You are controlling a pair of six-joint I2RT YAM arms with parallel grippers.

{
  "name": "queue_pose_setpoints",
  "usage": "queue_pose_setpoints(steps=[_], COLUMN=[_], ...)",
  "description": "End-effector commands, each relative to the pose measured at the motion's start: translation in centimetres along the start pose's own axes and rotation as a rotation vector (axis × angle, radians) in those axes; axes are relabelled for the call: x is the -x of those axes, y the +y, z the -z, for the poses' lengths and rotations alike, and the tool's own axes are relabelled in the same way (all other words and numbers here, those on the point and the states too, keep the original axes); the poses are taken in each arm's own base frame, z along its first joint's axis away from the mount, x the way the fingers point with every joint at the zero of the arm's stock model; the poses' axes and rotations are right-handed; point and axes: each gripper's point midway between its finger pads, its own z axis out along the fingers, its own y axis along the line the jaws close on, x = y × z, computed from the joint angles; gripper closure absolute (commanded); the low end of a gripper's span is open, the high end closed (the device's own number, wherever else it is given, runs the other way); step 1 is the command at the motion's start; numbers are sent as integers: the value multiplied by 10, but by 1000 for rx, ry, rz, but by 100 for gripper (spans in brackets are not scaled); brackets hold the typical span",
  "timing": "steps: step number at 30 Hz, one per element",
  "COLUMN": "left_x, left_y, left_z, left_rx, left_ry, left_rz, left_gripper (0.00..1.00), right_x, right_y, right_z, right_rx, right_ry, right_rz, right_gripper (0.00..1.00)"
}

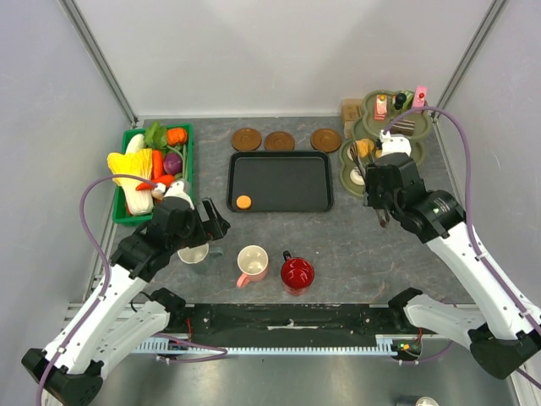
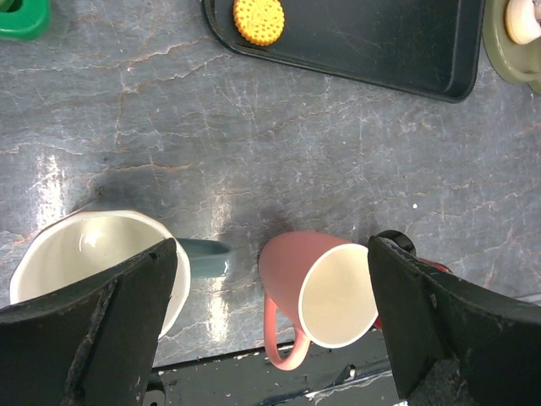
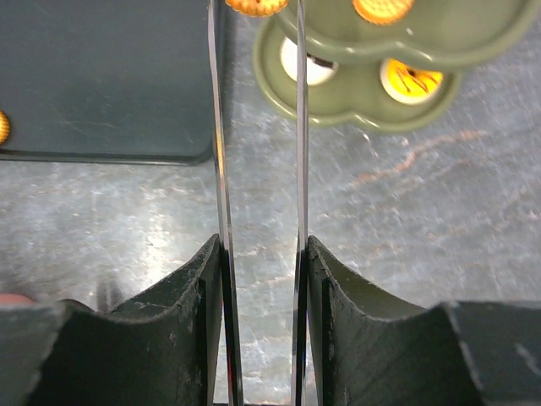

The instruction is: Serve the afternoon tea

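Observation:
My left gripper (image 1: 203, 233) (image 2: 270, 254) hangs wide open over the near table. The whitish mug (image 1: 193, 254) (image 2: 84, 245) sits under its left finger. The pink mug (image 1: 253, 263) (image 2: 296, 262) stands upright between the fingers, untouched. The red mug (image 1: 297, 273) stands just right of it. One orange biscuit (image 1: 243, 202) (image 2: 258, 20) lies on the black tray (image 1: 279, 199). My right gripper (image 1: 380, 199) (image 3: 260, 245) is shut on the metal tongs (image 3: 218, 169). Their blades reach toward the green tiered stand (image 1: 397, 127) (image 3: 355, 93) of cakes, and the tips run out of view.
Three brown coasters (image 1: 280, 140) lie behind the tray. A green crate (image 1: 123, 203) of toy vegetables stands at the left. White (image 3: 317, 68) and orange (image 3: 410, 78) pastries sit on the stand's lower tier. Frame posts rise at the back corners.

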Motion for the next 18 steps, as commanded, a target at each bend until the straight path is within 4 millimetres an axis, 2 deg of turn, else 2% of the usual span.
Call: queue_pose_setpoints(steps=[1,6,8,18], left_x=[5,3,3,7], left_y=[-10,-10,-11,-17], left_z=[0,-1,-1,-2], left_rx=[-55,-61,-62,-90], left_ry=[-21,-16,-14,-28], left_rz=[-8,-5,-9,-9], left_gripper=[1,1,1,1], right_x=[-20,-25,-26,-10], right_y=[-27,-41,-54,-89], right_z=[5,4,2,-7], right_rx=[-105,-158,-216,-339], right_ry=[41,52,52,59], right_rz=[-28,-33,-40,-63], right_gripper=[63,62,62,62])
